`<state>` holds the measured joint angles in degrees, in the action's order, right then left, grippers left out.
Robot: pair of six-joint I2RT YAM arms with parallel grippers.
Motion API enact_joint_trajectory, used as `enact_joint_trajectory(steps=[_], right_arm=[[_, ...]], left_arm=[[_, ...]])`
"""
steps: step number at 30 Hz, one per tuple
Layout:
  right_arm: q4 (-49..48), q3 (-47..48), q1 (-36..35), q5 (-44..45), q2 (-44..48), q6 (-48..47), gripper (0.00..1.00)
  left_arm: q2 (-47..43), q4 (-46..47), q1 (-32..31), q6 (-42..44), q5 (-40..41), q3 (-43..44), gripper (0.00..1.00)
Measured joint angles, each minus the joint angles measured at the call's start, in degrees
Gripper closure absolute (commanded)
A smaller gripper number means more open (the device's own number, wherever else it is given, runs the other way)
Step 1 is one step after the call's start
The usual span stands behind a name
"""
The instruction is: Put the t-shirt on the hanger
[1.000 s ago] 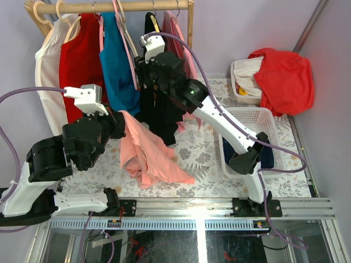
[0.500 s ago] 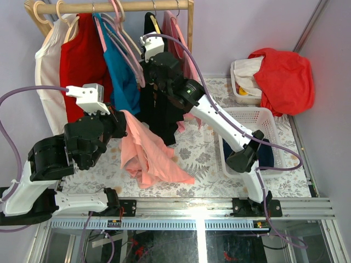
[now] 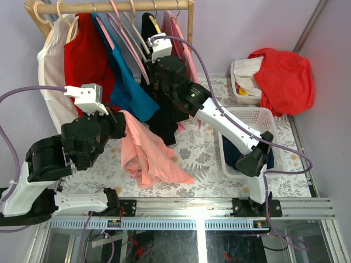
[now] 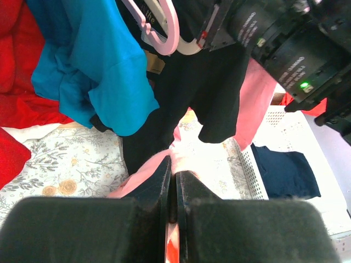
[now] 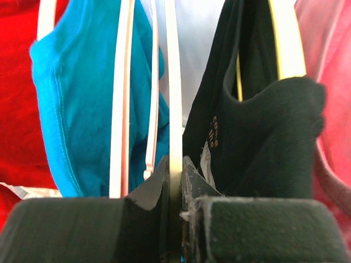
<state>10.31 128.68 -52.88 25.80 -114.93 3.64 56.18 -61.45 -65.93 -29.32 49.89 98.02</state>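
Observation:
The salmon t-shirt [image 3: 148,156] hangs limp from my left gripper [image 3: 122,116] down onto the floral tabletop. That gripper [image 4: 175,175] is shut on a fold of the t-shirt [image 4: 142,172]. The cream hanger [image 3: 138,34] hangs on the rail between the teal and black garments. My right gripper [image 3: 149,59] reaches up to it. In the right wrist view the gripper [image 5: 175,164] is shut on the hanger [image 5: 174,82], whose thin edge runs straight up between the jaws.
The wooden rail [image 3: 109,6] carries a red shirt [image 3: 82,55], a teal shirt [image 3: 123,76], a thin pink hanger [image 3: 123,33] and a black garment [image 3: 159,109]. A white basket [image 3: 252,118] with navy cloth stands right. Red cloth [image 3: 279,71] covers a bin behind it.
My right gripper has shut on the cream hanger and drawn it rightward. The teal shirt and pink hanger swung with it. My left arm keeps the t-shirt still.

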Motion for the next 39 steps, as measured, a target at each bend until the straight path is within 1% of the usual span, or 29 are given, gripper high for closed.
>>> enact_joint_trajectory(steps=[8,14,22,33,36,39], right_arm=[[-0.2,-1.5,-0.3,0.8,3.0,0.0,1.0],[1.9,-1.9,-0.7,1.5,4.4,0.4,1.0],[1.8,-10.2,-0.7,1.5,12.9,1.9,1.0],[1.0,-30.1,-0.9,-2.6,31.4,5.2,1.0],[1.9,-37.9,-1.1,-4.0,39.4,6.0,1.0],[5.2,-43.8,-1.2,-5.0,48.6,6.7,1.0]], left_arm=[[-0.3,0.0,0.0,0.0,0.0,0.0,1.0],[-0.4,-0.1,0.0,0.0,0.0,0.0,1.0],[0.1,-0.1,0.0,0.0,-0.1,0.0,1.0],[2.1,-1.4,0.0,-0.3,-0.2,1.0,1.0],[4.0,-2.3,0.0,-0.3,-0.2,2.9,1.0],[6.0,-2.7,0.0,-0.3,-0.2,4.1,1.0]])
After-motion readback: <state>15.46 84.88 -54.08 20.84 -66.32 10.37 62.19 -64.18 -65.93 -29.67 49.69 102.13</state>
